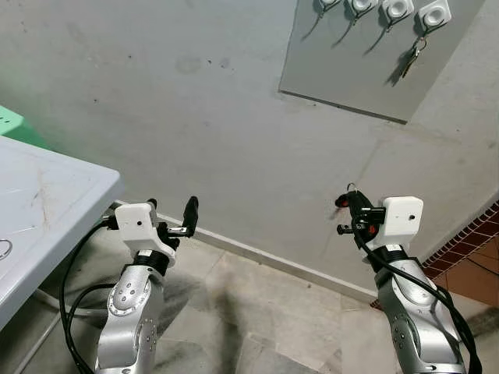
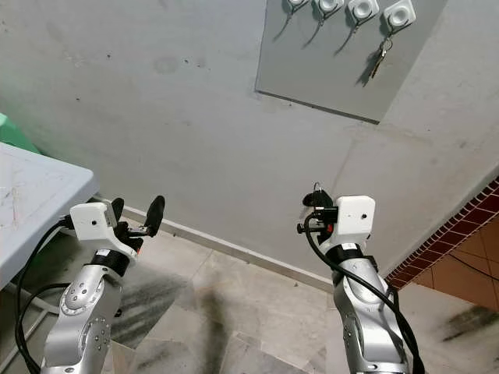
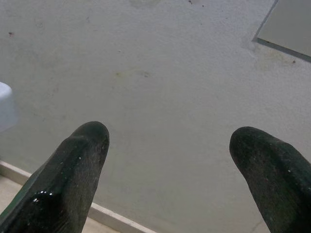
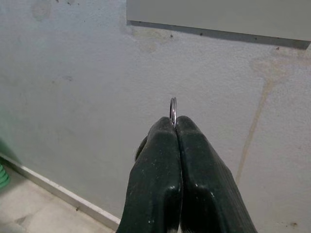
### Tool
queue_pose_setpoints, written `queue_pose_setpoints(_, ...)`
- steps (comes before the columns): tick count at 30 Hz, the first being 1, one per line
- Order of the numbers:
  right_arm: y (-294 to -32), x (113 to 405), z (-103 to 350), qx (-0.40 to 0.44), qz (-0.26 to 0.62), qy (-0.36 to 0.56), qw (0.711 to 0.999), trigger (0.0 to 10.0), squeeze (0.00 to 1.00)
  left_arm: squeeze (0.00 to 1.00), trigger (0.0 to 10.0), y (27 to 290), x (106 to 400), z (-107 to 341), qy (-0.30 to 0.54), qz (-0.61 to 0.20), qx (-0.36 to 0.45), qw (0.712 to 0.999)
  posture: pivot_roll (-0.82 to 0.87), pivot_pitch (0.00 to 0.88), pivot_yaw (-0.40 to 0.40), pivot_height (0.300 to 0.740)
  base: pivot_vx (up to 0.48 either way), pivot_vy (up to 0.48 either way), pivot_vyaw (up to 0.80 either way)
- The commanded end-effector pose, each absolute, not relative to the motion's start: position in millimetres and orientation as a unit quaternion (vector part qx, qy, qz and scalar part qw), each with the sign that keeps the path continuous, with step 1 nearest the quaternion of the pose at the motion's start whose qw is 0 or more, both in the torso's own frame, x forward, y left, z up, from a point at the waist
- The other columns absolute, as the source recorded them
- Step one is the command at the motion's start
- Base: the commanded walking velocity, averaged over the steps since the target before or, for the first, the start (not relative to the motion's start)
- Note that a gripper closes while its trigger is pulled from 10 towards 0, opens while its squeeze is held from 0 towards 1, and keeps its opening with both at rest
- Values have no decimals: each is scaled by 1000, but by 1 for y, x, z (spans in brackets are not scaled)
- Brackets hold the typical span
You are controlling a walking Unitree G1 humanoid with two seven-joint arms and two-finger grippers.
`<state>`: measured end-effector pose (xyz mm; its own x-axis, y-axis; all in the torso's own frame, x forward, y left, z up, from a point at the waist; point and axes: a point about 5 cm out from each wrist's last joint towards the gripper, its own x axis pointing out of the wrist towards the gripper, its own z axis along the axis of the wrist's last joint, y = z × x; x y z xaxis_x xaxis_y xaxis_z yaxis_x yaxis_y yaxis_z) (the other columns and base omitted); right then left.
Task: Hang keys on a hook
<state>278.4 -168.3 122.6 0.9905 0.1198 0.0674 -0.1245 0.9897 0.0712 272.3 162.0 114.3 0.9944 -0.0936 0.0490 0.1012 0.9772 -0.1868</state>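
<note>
The jaws of the right gripper (image 4: 176, 127) are pressed shut on a thin metal key ring (image 4: 173, 109), held well below the hook board (image 1: 366, 62); the left gripper (image 3: 170, 145) is spread wide, with nothing between. The ring is judged light, stiff and slippery, so it is best pinched at its lower arc, the top loop left free for a hook (image 1: 396, 11).

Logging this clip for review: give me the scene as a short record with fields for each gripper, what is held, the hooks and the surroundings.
right gripper: shut, raised toward the wall, below the board
held item: key ring, its metal loop sticking out past the fingertips
left gripper: open, holding nothing, pointed at the wall
hook board: grey panel high on the wall, four white hooks along its top
hooks in use: rightmost hook already carries keys; other three bare
surroundings: white table at the robot's left, tiled floor
</note>
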Motion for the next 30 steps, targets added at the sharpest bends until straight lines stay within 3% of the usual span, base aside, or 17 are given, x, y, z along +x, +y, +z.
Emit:
queue_pose_setpoints(1,-173,277,123,32,54,-30,998,10000,0,0,10000,162,271,115,-22,-50,-91,994,5,103,-55,740,0,0,-756)
queue_pose_setpoints(30,-172,277,122,33,51,-30,998,10000,0,0,10000,161,272,117,-28,-55,-93,994,6,99,-46,740,0,-17,-750)
